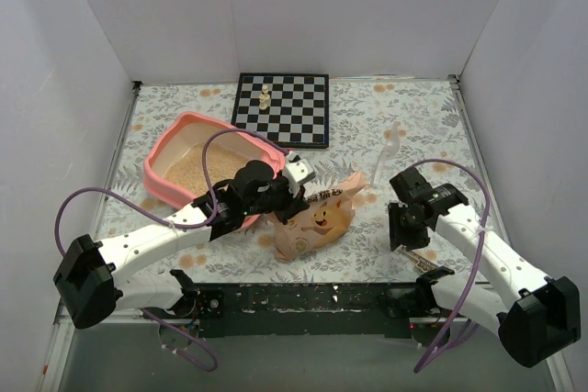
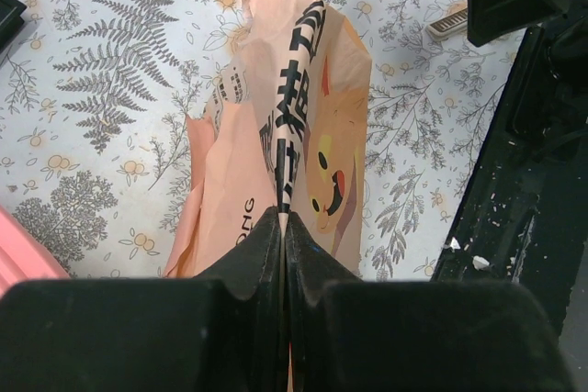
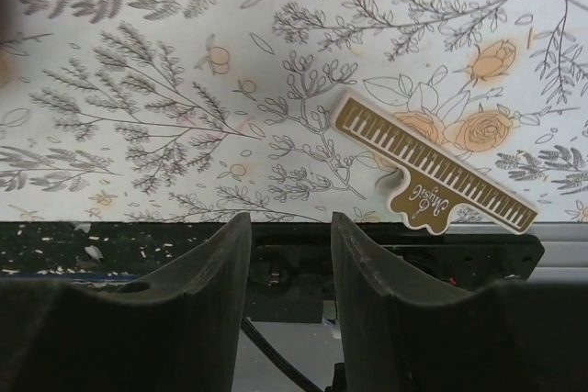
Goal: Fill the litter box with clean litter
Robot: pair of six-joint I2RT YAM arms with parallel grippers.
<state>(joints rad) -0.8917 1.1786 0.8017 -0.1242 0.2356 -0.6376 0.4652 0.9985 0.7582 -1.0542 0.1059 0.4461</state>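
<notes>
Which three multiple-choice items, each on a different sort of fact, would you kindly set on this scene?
1. Where is the chessboard?
A. at the table's far edge
B. at its near edge
C. against the left wall

2. What colour is the litter box?
A. blue
B. salmon-pink
C. green

3. What state is the left gripper in?
A. open and empty
B. shut on the cartoon-printed bag
C. open around the bag

Answers: 1 A, it sits at the top of the overhead view; 2 B, its rim and walls are pink; 3 B, the wrist view shows the bag's edge pinched.

Smooth plast. litter box (image 1: 154, 172); crinkly bag (image 1: 317, 224)
</notes>
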